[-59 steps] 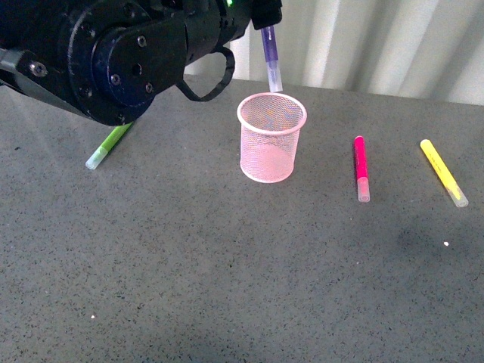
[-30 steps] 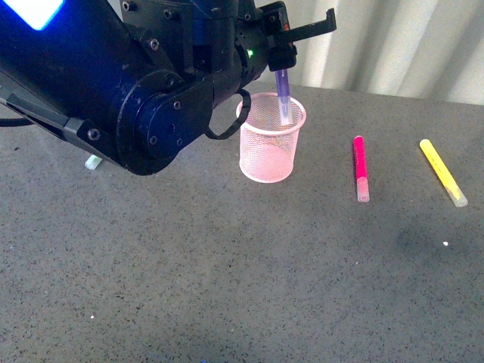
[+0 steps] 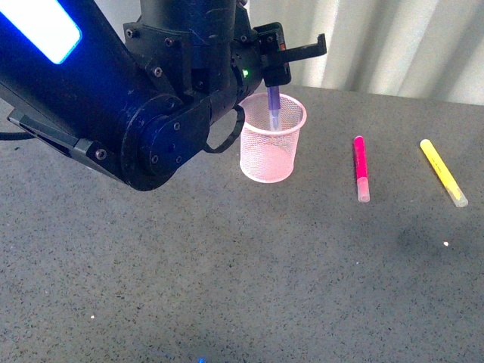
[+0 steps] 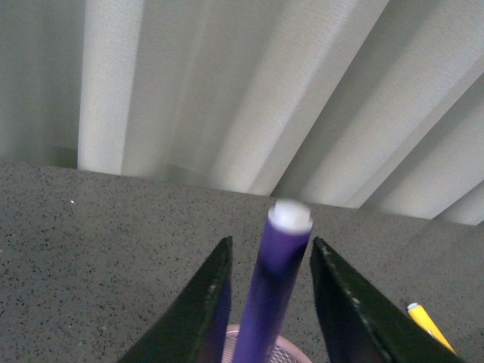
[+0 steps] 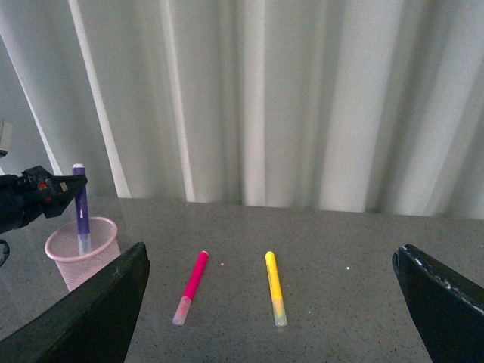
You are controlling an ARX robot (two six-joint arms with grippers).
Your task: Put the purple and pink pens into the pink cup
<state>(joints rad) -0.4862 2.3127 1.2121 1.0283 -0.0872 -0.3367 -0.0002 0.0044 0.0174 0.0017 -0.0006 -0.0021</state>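
1. Purple pen [image 3: 273,106]: purple barrel with a pale top end. It stands nearly upright, its lower clear-capped end inside the pink cup [image 3: 265,160] and its barrel rising above the rim.
2. Pink cup: light pink wire mesh with a solid rolled rim, upright on the grey speckled table [image 3: 227,265].
3. Left gripper [image 4: 271,242]: directly above the cup. Jaws apart, one on each side of the blurred pen, with a gap visible on both sides.
4. Pink pen [image 3: 361,166]: magenta barrel, clear cap. It lies flat to the right of the cup, apart from it.
5. Yellow marker [image 3: 442,172]: beyond the pink pen, farther from the cup.
6. Right gripper [image 5: 271,251]: jaws wide apart, empty.
7. Bare tabletop lies in front of the cup; a pleated curtain [image 3: 393,45] hangs behind it.
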